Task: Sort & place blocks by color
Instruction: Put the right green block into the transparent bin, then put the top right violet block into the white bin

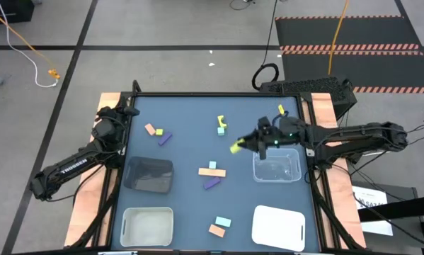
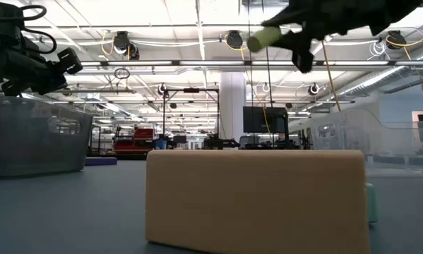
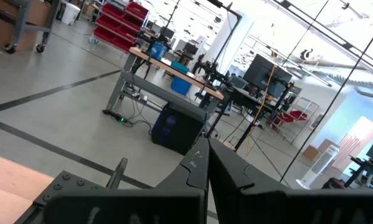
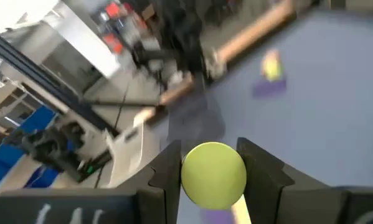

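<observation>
My right gripper is shut on a yellow-green cylinder, high over the table's middle, left of a clear bin. It also shows in the low view, with the cylinder sticking out of it. Other blocks lie flat on the blue table. At far left are a salmon one and a purple one. At the far middle are a yellow-green and a mint one. A salmon bar and a purple piece lie at the centre. My left gripper waits shut at the far left corner. My right gripper pinches the cylinder's round side between its two fingers. The fingers come roughly level from the table's right, and the cylinder lies along them, its end sticking out past the fingertips. It is lifted clear of the table.
A dark bin stands left of centre, a pale tray at near left, a white tray at near right. Mint and salmon blocks lie near the front edge. A yellow block lies at far right.
</observation>
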Available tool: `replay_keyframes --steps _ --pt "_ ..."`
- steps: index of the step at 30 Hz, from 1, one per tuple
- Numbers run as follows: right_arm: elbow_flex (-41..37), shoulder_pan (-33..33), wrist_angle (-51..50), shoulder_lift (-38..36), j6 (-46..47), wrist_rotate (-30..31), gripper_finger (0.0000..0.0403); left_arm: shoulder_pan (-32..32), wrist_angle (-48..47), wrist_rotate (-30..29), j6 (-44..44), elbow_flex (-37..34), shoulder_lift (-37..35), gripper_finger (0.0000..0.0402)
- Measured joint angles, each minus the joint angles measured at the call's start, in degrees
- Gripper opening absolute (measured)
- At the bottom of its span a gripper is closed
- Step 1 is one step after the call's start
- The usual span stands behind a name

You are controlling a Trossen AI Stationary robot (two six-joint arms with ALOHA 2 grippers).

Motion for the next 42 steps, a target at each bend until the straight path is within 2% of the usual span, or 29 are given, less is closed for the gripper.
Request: replay_keyframes --steps 8,14,17,22,27,32,34,39,42 --pt "0.0 4.1 -21.2 -1.2 12.4 1.9 0.0111 0.0 0.0 0.0 0.0 0.0 0.0 0.001" --pt "1.3 4.9 -39.2 -6.1 13.3 7.7 0.0111 0.0 0.0 0.0 0.0 0.0 0.0 0.001" --pt "1.4 4.9 -42.5 -8.6 13.3 7.7 0.0111 0.0 0.0 0.0 0.0 0.0 0.0 0.001" --pt "1.5 4.9 -49.5 -11.8 14.4 3.0 0.0111 0.0 0.0 0.0 0.0 0.0 0.0 0.001" --pt "1.5 4.9 -59.0 -12.1 16.0 5.0 0.0111 0.0 0.0 0.0 0.0 0.0 0.0 0.001" --pt "1.5 4.9 -59.8 -11.4 16.1 6.2 0.0112 0.0 0.0 0.0 0.0 0.0 0.0 0.001" --pt "1.5 4.9 -59.8 -11.3 16.1 6.3 0.0141 0.0 0.0 0.0 0.0 0.0 0.0 0.001" --pt "1.5 4.9 -59.7 -11.4 14.2 6.1 0.0267 0.0 0.0 0.0 0.0 0.0 0.0 0.001" --pt "1.5 4.9 -57.4 -11.8 12.5 6.0 0.032 0.0 0.0 0.0 0.0 0.0 0.0 0.001"
